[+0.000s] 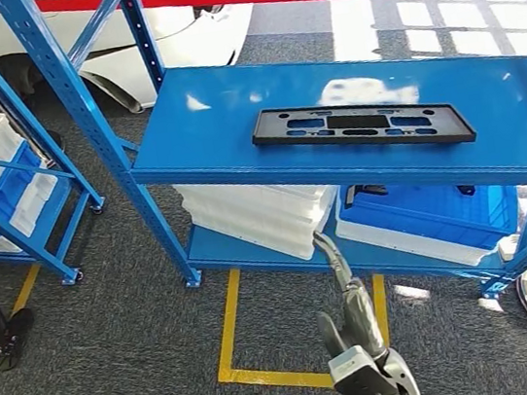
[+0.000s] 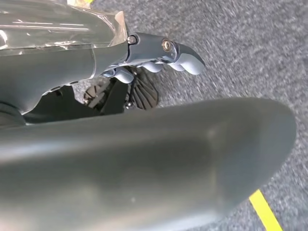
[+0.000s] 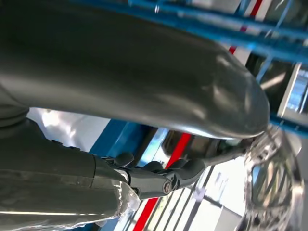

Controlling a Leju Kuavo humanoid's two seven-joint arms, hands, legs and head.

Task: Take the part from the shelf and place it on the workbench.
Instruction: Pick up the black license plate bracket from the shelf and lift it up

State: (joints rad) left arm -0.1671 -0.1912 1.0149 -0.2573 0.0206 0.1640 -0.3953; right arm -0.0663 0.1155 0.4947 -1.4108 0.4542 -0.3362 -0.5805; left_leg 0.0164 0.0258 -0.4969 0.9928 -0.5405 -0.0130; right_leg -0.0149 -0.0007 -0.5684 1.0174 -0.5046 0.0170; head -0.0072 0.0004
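Black part [image 1: 361, 126] lies flat on blue shelf [image 1: 220, 115] top, no legible writing; right hand [image 1: 349, 303] below shelf's front edge and left hand [image 2: 160, 53] both released, grasping nothing.

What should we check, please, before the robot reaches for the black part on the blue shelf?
1. Part in place: the black part lies flat on the top board of the blue shelf, nothing on it: ok.
2. Right hand free: raised below the shelf edge, nothing in it: ok.
3. Left hand free: hangs over the carpet, holds nothing: ok.
4. Path to the part: the right hand is lower than the board and must clear its front edge: not ok yet.
5. Workbench location: cannot tell.
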